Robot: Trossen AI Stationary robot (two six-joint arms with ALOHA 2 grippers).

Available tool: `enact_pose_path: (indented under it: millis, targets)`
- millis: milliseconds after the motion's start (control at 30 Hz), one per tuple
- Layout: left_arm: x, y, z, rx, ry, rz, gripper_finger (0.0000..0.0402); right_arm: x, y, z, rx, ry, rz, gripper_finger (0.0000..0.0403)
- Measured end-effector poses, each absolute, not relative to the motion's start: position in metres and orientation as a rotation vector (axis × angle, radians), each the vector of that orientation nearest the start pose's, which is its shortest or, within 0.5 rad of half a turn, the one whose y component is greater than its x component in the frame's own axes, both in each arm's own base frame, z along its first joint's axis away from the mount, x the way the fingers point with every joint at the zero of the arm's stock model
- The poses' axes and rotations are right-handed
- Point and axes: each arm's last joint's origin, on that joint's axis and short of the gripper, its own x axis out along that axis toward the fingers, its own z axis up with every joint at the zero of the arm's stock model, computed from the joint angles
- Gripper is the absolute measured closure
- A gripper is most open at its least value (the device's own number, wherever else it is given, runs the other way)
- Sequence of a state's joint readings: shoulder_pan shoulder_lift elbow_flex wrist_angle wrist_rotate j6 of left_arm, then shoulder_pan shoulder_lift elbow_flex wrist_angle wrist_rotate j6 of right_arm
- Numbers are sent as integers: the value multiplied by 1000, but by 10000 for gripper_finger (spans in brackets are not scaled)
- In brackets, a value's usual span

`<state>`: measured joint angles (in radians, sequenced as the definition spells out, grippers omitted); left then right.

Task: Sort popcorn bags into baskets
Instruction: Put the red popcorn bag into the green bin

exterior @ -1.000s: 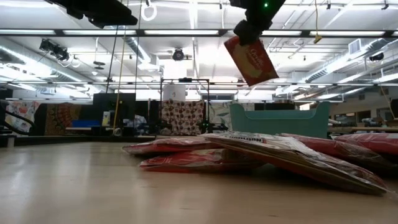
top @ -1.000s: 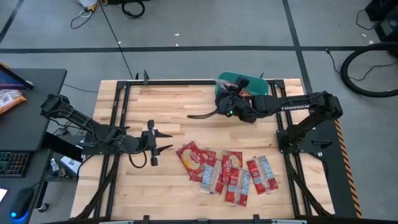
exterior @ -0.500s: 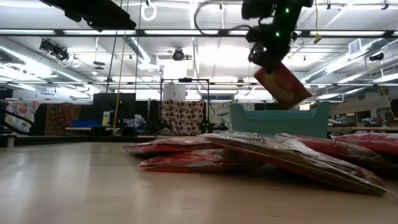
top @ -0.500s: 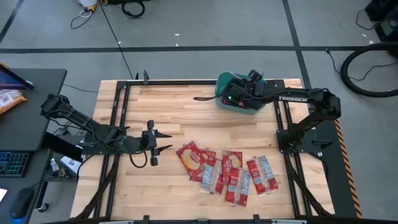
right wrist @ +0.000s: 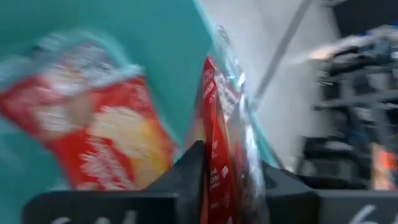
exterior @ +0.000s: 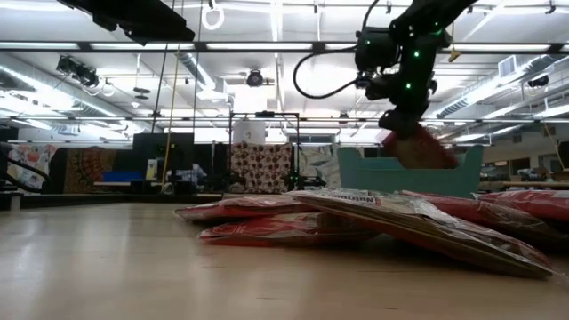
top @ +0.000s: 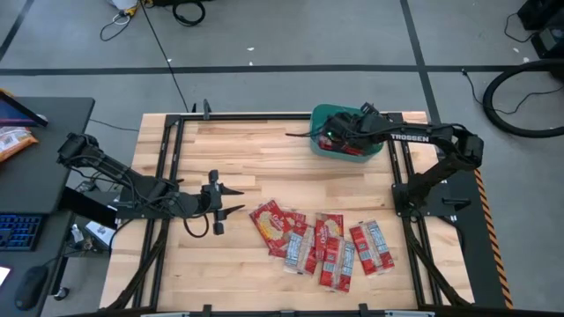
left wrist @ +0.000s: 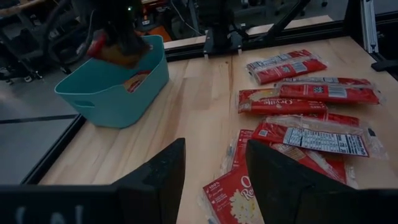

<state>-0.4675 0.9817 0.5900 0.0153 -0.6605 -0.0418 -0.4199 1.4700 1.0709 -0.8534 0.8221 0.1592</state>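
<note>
The teal basket (top: 351,145) stands at the table's far right; one red popcorn bag (left wrist: 138,79) lies inside it. My right gripper (top: 342,132) hangs over the basket, starting to open on another popcorn bag (exterior: 418,147). Several more popcorn bags (top: 322,248) lie overlapping on the wood near the front middle. My left gripper (top: 222,199) waits open at the table's left, above the wood, its fingers (left wrist: 155,180) pointing toward the pile. My right gripper still has the popcorn bag between its two fingers; the bag shows edge-on (right wrist: 219,146) between them in the wrist view. The fingers slant down from above. The bag hangs tilted below them (left wrist: 115,55), over the basket's opening at about rim height.
A black metal frame (top: 167,167) runs along the table's sides. A desk with a keyboard (top: 26,229) stands off the table's left. Bare wood (top: 256,150) lies between the pile, the basket and my left gripper.
My right gripper has swung toward the table's right and sunk, carrying the popcorn bag from high over the basket's near edge to just over the basket.
</note>
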Motion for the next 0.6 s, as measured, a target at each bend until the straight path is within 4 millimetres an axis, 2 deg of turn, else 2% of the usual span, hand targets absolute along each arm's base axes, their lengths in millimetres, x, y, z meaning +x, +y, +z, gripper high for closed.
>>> enact_pose_path:
  millis: [167, 300, 600]
  targets:
    - [193, -77, 252, 139, 312, 198, 230, 243, -133, 242, -83, 1157, -1100, 268]
    - [193, -78, 251, 123, 315, 176, 230, 250, -129, 255, -115, 1138, -1057, 235]
    - [204, -84, 234, 143, 391, 162, 230, 278, -93, 290, -70, 970, -836, 228]
